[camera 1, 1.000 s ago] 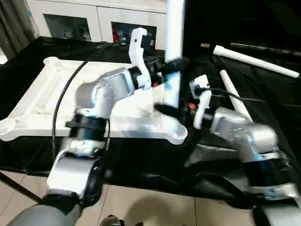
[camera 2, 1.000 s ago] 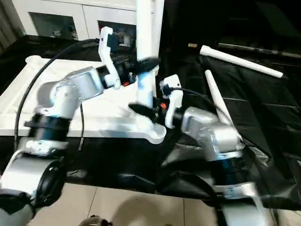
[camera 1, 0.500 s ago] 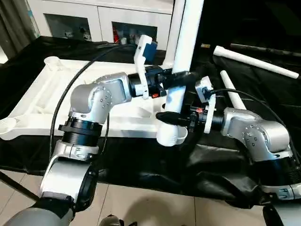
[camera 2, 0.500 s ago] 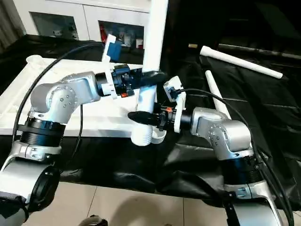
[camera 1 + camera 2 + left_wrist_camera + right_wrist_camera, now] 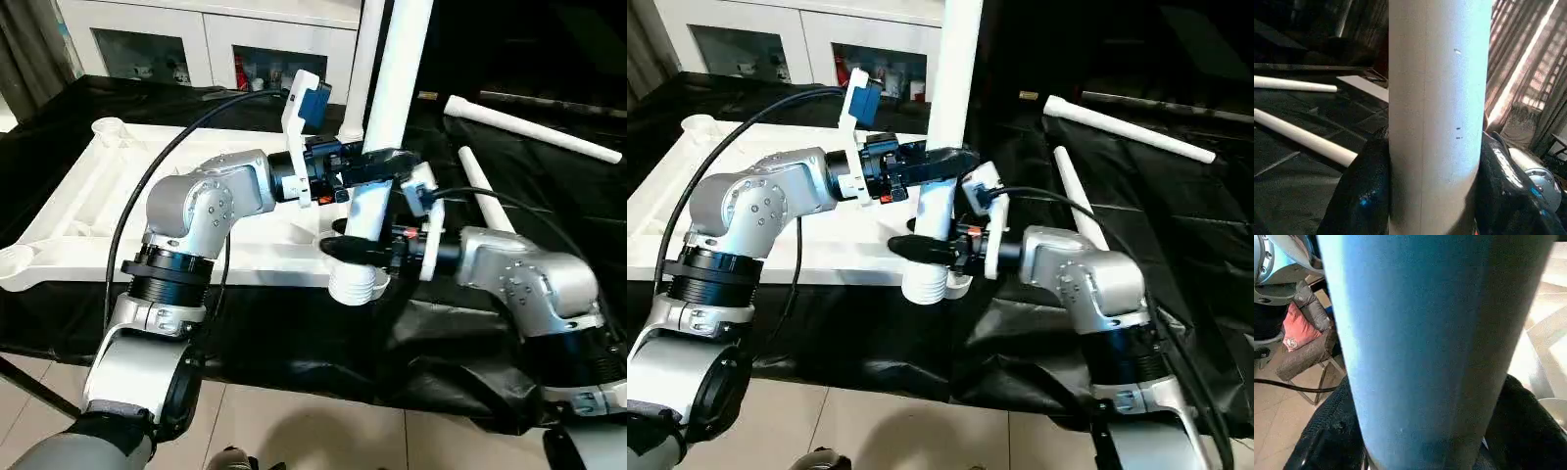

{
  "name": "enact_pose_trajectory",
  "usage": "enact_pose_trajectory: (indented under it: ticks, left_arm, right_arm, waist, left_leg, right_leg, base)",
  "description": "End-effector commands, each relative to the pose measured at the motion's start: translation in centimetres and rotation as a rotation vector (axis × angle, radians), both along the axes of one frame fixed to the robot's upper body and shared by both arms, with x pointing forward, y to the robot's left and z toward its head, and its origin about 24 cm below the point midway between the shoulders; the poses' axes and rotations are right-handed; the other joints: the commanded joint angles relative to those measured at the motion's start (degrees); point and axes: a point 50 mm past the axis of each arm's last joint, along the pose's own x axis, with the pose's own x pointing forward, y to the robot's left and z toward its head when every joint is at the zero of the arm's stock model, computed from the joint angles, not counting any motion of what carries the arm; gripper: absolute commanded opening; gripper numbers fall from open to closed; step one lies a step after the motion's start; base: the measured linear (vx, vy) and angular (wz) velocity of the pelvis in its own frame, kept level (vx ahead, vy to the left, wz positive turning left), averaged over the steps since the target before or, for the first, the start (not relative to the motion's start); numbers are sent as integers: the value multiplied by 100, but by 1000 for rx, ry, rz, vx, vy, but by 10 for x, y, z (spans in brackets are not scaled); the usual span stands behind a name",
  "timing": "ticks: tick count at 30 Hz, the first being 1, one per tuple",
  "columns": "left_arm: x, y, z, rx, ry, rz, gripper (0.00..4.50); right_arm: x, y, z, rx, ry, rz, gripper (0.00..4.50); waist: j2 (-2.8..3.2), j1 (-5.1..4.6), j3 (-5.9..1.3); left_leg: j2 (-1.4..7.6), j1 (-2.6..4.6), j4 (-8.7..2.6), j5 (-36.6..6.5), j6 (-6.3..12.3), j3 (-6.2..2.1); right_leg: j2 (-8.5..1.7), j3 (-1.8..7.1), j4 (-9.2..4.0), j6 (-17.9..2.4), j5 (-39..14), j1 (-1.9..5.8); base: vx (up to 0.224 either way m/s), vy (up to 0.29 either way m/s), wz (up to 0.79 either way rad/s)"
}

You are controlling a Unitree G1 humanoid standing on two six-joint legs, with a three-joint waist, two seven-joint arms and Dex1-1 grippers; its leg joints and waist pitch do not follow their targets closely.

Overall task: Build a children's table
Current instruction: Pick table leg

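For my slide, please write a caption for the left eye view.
Both grippers, left above right, hold a white leg upright over the tabletop's near corner.

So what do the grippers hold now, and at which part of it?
Both hold one upright table leg. The left gripper clamps it higher on the shaft, the right gripper lower, just above its ribbed bottom end.
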Motion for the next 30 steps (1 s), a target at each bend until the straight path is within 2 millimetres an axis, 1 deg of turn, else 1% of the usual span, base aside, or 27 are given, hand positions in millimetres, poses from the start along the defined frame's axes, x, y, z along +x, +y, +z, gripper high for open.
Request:
enact_pose_trajectory:
  ticks: [1, 3, 5, 7, 14, 15, 16, 18, 21, 24, 26, 30]
  left_arm:
    - [-3, -3, 6, -6, -39, -21, 185]
    - [-3, -2, 6, -3, -40, -23, 185]
    - [-3, -2, 6, -3, -40, -27, 185]
    - [-3, -2, 6, -1, -41, -30, 185]
    - [-3, -1, 6, 3, -44, -42, 185]
    - [-4, -1, 5, 4, -45, -43, 185]
    - [-4, -1, 5, 4, -44, -44, 185]
    - [-4, 0, 6, 4, -45, -49, 185]
    - [-4, 0, 6, 5, -46, -51, 185]
    - [-4, 0, 6, 5, -47, -51, 185]
    - [-4, 0, 6, 4, -47, -53, 185]
    - [-4, 1, 7, 2, -47, -55, 185]
  right_arm:
    - [2, -1, 1, -3, 4, -13, 276]
    - [2, -1, 1, -2, 4, -17, 264]
    - [3, -1, 1, -3, 4, -18, 240]
    - [3, -2, 1, -4, 3, -19, 225]
    - [3, -5, 4, 3, -1, -25, 223]
    - [3, -5, 4, 6, 2, -24, 259]
    - [3, -5, 5, 14, 8, -19, 268]
    - [2, -6, 6, 16, 9, -11, 273]
    - [2, -7, 6, 6, 3, -15, 313]
    - [2, -8, 6, 7, 3, -11, 313]
    - [1, -10, 7, 13, 3, -4, 313]
    - [0, -10, 7, 18, 7, 5, 313]
  waist:
    - [-81, 13, -482]
    - [-76, 14, -483]
    - [-71, 13, -485]
    - [-69, 14, -486]
    - [-68, 14, -487]
    - [-68, 11, -486]
    - [-59, 13, -488]
    - [-64, 17, -488]
    - [-63, 16, -489]
    - [-68, 16, -487]
    - [-57, 18, -488]
    - [-59, 17, -486]
  left_leg:
    - [93, 95, -320, -361, 134, -48]
    - [91, 93, -320, -361, 140, -48]
    - [93, 97, -319, -361, 141, -49]
    - [91, 96, -318, -355, 138, -47]
    - [91, 100, -318, -370, 126, -48]
    - [91, 98, -318, -370, 125, -47]
    - [92, 99, -319, -366, 123, -50]
    - [90, 100, -318, -351, 127, -48]
    - [91, 99, -317, -362, 121, -48]
    - [89, 99, -316, -371, 113, -47]
    - [90, 98, -314, -380, 119, -49]
    - [89, 97, -315, -406, 112, -49]
  right_leg:
    - [-272, 240, -376, -1305, -98, 354]
    - [-275, 240, -377, -1310, -76, 356]
    - [-273, 241, -374, -1314, -58, 353]
    - [-272, 241, -372, -1326, -30, 355]
    - [-271, 241, -372, -1320, -49, 356]
    - [-270, 240, -371, -1326, -44, 356]
    - [-271, 239, -367, -1328, -37, 357]
    - [-269, 240, -368, -1338, -20, 359]
    - [-272, 239, -367, -1336, -25, 359]
    - [-270, 241, -369, -1336, -34, 361]
    - [-271, 240, -367, -1339, -32, 359]
    - [-270, 239, -373, -1341, -61, 362]
  base:
    - [0, 0, 0]
    - [0, 0, 0]
    - [0, 0, 0]
    - [0, 0, 0]
    - [0, 0, 0]
    - [0, 0, 0]
    - [0, 0, 0]
    - [0, 0, 0]
    - [0, 0, 0]
    - [0, 0, 0]
    - [0, 0, 0]
    - [0, 0, 0]
